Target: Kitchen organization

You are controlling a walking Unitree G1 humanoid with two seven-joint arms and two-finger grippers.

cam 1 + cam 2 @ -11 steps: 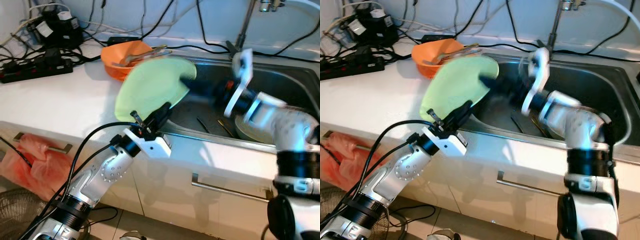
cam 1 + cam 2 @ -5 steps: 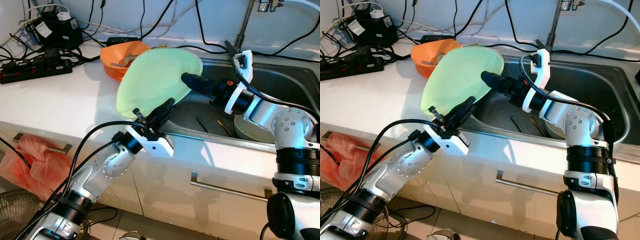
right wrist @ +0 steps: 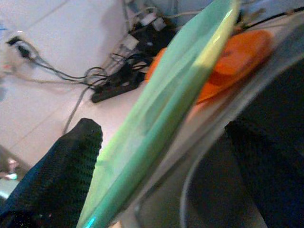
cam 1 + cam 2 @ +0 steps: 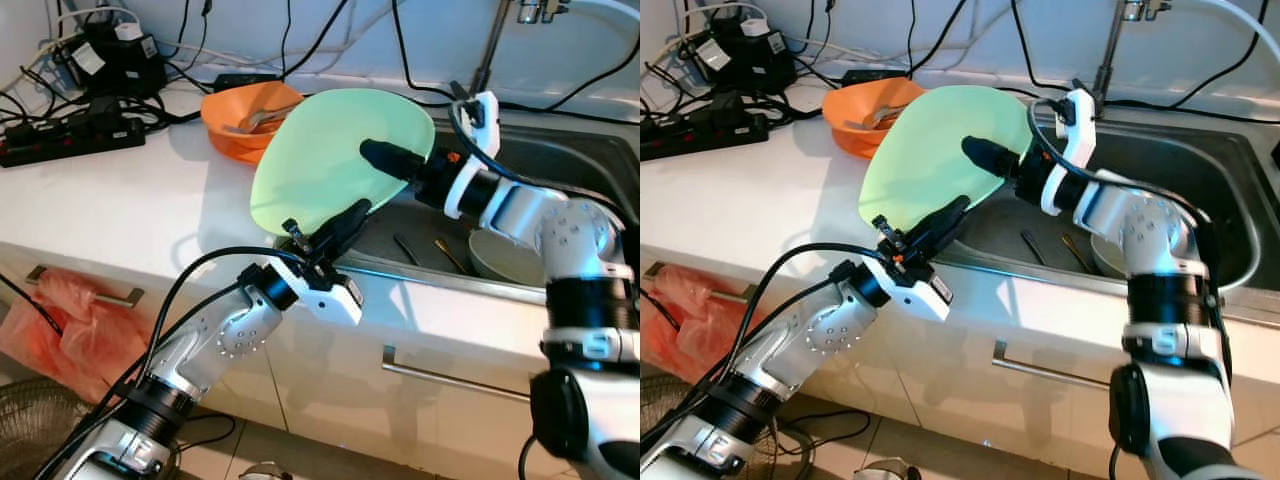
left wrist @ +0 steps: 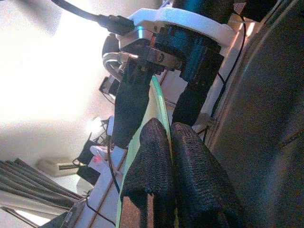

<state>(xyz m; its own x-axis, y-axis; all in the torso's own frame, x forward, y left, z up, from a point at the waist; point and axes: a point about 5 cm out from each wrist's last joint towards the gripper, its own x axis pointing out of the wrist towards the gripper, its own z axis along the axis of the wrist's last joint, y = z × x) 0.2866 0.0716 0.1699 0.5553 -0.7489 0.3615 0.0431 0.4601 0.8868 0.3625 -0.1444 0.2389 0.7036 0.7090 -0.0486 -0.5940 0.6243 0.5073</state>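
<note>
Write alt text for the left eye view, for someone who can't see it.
One of two robot arms holds a light green plate tilted up over the counter edge beside a steel sink: the left gripper pinches its lower rim, the right gripper reaches across its face. An orange bowl sits behind.

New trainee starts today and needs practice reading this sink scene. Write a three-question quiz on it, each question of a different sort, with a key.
1. True or false: the left gripper is shut on the lower rim of the green plate.
2. Multiple choice: where do the right gripper fingers stand? A) clamped on the orange bowl; B) open, one on each side of the green plate's rim; C) down in the sink on the white dish.
3. Fill in: the green plate is held tilted on edge above the seam between the white counter and the ____.

Key: 1 true; 2 B; 3 sink.
</note>
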